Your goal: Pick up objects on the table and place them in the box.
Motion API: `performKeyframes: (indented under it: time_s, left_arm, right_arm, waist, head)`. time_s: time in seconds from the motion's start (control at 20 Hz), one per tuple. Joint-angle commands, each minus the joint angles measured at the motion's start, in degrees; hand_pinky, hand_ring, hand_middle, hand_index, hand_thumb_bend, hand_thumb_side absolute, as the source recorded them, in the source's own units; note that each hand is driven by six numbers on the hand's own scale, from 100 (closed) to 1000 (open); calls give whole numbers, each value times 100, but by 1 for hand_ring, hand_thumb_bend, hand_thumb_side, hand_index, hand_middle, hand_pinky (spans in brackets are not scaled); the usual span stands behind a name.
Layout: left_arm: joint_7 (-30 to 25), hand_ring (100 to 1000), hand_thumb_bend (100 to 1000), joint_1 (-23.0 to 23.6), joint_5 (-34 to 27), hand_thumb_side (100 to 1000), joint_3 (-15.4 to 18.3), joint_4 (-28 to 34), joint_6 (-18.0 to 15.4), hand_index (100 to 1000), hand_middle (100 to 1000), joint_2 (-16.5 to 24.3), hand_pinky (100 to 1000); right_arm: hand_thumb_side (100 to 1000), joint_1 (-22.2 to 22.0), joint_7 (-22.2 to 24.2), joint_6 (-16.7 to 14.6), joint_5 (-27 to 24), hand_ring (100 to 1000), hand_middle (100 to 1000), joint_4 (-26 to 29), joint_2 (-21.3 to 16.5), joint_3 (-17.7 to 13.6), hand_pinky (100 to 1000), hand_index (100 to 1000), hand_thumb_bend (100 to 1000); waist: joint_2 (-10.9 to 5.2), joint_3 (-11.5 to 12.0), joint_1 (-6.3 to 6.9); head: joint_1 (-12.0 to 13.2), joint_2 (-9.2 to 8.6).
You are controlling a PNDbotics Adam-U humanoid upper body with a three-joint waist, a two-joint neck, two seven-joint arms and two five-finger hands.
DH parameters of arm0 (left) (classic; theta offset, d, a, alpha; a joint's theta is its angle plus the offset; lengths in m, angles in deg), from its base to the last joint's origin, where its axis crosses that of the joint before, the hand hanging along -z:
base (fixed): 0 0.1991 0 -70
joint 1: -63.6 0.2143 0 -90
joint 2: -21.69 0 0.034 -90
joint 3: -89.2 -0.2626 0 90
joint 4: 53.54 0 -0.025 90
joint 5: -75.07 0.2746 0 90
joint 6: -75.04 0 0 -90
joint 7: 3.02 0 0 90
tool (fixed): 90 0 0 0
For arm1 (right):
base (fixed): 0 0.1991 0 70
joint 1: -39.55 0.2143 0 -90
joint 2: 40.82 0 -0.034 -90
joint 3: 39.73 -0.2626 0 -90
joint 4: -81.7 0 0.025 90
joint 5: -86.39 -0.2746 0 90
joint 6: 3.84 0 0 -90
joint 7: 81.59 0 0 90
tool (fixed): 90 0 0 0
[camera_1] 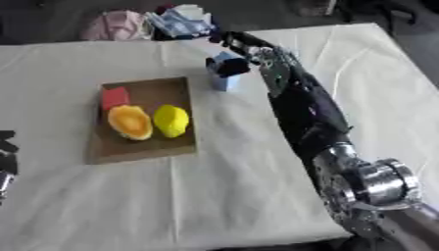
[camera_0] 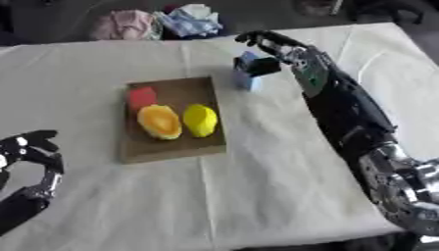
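Note:
A shallow brown box (camera_0: 170,147) lies on the white cloth, left of centre. Inside it are a red block (camera_0: 142,96), an orange fruit (camera_0: 159,121) and a yellow lemon (camera_0: 200,119). Just past the box's far right corner, a light blue block (camera_0: 249,73) stands on the cloth, with my open right hand (camera_0: 276,52) close by its top. That arm stretches in from the lower right. My left hand (camera_0: 33,157) rests at the lower left edge, fingers relaxed and holding nothing.
The white cloth covers the table (camera_0: 257,186). Crumpled pink cloth (camera_0: 127,24) and blue-white cloth (camera_0: 190,20) lie beyond the table's far edge. Bare cloth spreads in front of the box.

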Motion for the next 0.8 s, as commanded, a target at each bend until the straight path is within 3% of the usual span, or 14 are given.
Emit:
performKeyframes:
  time_s: [0.05,0.45,0.8]
  left_arm:
    - [-15,563,100,-47,-28,559,9,107,-12,839,609,44,666]
    - [-21,562,100,-46,-24,559,8,107,-16,839,609,44,666]
    - [-29,563,100,-52,-19,559,5,107,-22,839,609,39,666]
  right_arm:
    - [423,180,-199,-98,-30,988,971,185,-171,-27,1000,975,100]
    - [534,180,-183,-142,412,1000,1000,26,-220,5,1000,1000,100]
    - [555,154,-100,-289,850,1000,1000,-77,-202,5,1000,1000,100]
  waist:
    - [-92,-1,68]
    - [-85,5,70]
    - [-69,7,83]
  head:
    - [-2,26]
    - [0,26]
    - [-3,26]
